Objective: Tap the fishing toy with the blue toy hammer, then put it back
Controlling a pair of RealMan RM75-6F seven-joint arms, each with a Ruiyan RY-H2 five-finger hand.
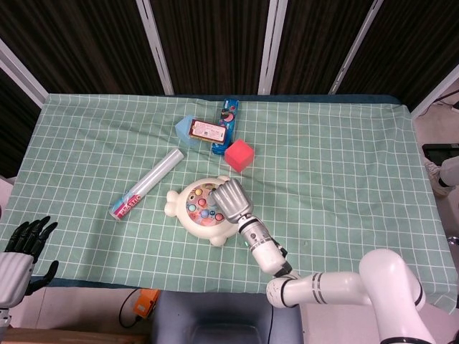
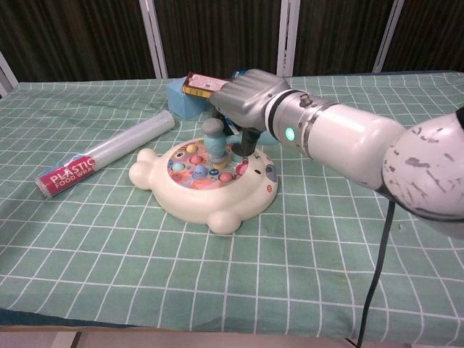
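The fishing toy (image 2: 217, 206) is a cream, animal-shaped base with a disc of small coloured fish; it lies mid-table (image 1: 206, 231). My right hand (image 2: 250, 101) grips the blue toy hammer (image 2: 215, 141), whose head hangs just above the middle of the disc. In the head view the right hand (image 1: 229, 199) covers the toy's right edge and hides the hammer. My left hand (image 1: 26, 242) is off the table at the bottom left, fingers apart and holding nothing.
A plastic-wrap roll (image 1: 147, 184) lies left of the toy. Behind it stand a red cube (image 1: 239, 155), a light-blue box (image 1: 184, 130) with a brown carton (image 1: 208, 132) on top, and a blue snack pack (image 1: 229, 113). A green checked cloth (image 1: 344, 165) covers the table.
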